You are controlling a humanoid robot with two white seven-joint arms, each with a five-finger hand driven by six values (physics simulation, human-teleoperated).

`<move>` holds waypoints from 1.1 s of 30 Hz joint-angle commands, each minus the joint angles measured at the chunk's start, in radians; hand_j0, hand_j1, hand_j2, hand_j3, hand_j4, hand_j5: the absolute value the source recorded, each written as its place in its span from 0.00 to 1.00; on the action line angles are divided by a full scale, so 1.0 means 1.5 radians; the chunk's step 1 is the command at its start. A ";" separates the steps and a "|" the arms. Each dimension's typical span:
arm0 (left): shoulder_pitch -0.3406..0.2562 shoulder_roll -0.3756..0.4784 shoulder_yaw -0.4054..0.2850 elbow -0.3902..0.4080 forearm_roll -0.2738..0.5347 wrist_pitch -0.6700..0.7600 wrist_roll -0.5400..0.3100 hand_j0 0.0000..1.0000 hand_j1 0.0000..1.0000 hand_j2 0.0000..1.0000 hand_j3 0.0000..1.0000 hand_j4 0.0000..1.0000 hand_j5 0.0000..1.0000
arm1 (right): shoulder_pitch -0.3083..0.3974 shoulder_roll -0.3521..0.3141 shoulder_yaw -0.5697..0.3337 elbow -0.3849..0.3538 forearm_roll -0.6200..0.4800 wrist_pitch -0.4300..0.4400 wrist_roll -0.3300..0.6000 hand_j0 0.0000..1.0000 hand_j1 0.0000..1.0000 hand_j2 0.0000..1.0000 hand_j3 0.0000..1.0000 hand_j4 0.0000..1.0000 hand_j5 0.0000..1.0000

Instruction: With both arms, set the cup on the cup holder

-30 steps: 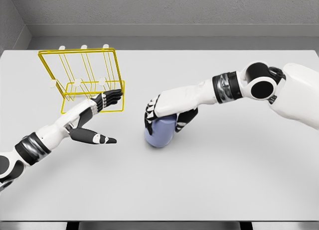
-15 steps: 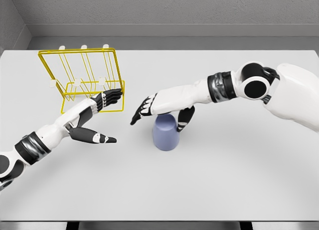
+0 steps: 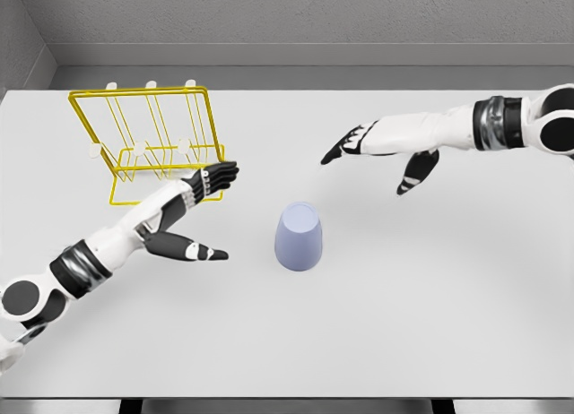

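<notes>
Centrally, lavender cup (image 3: 298,237) standing free on the grey worktop (image 3: 404,315), yellow wire cup holder (image 3: 148,143) well apart at upper left, left hand (image 3: 190,219) beside the holder, fingers spread, right hand (image 3: 381,145) raised, fingers apart, both hands holding nothing.

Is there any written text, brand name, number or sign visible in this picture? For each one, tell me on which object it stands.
None: no text, number, brand or sign can be read anywhere.
The cup is plain blue-grey.
The yellow wire cup holder bears no label.
The table is blank, and the left hand and right hand carry no markings.
</notes>
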 commanded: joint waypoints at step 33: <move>-0.039 -0.197 -0.004 0.138 -0.052 0.031 -0.139 1.00 1.00 1.00 1.00 1.00 1.00 | 0.054 -0.156 -0.060 0.011 -0.006 0.002 -0.101 1.00 1.00 1.00 1.00 1.00 1.00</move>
